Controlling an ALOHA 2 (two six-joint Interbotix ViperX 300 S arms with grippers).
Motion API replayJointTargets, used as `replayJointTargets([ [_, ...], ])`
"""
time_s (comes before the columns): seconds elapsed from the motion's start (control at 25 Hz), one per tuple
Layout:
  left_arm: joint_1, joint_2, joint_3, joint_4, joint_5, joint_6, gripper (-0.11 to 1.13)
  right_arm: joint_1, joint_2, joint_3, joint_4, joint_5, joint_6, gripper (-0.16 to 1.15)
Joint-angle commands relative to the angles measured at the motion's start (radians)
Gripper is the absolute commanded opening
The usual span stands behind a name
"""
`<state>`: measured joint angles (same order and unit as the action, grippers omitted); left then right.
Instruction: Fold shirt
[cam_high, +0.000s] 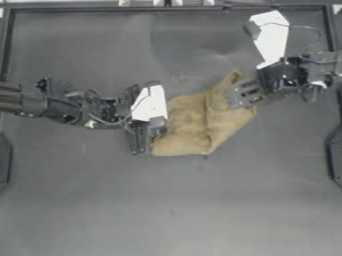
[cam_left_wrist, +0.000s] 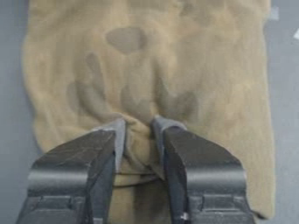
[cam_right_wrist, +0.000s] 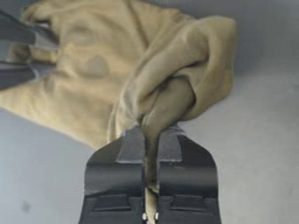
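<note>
In the left wrist view, the left gripper (cam_left_wrist: 139, 131) has its jaws pinched onto a bunched edge of the shirt (cam_left_wrist: 152, 74), the tan cloth with its darker blotches stretching away across the dark table (cam_left_wrist: 12, 87). In the right wrist view, the right gripper (cam_right_wrist: 151, 133) is clamped nearly closed on a twisted fold of the shirt (cam_right_wrist: 105, 65). From above, the shirt (cam_high: 200, 122) lies crumpled near the table's (cam_high: 167, 210) middle, between the left gripper (cam_high: 150, 131) and the right gripper (cam_high: 242, 95).
</note>
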<state>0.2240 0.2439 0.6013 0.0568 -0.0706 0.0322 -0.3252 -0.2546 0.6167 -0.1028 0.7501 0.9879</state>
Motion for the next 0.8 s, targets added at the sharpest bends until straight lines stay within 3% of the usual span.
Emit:
replayJointTargets([
  [0.04,0.0,0.009,-0.015,-0.002,-0.032,0.003,0.7,0.011,0.009,-0.066,-0.009,0.021,0.003,0.07],
  [0.4,-0.009,0.038,-0.064,-0.002,-0.049,0.005,0.7,0.037,0.092,-0.196,-0.04,0.14,0.0,0.07],
  [0.8,0.043,-0.176,-0.006,0.005,-0.014,0.012,0.7,0.054,0.127,-0.232,-0.043,0.156,0.0,0.07],
])
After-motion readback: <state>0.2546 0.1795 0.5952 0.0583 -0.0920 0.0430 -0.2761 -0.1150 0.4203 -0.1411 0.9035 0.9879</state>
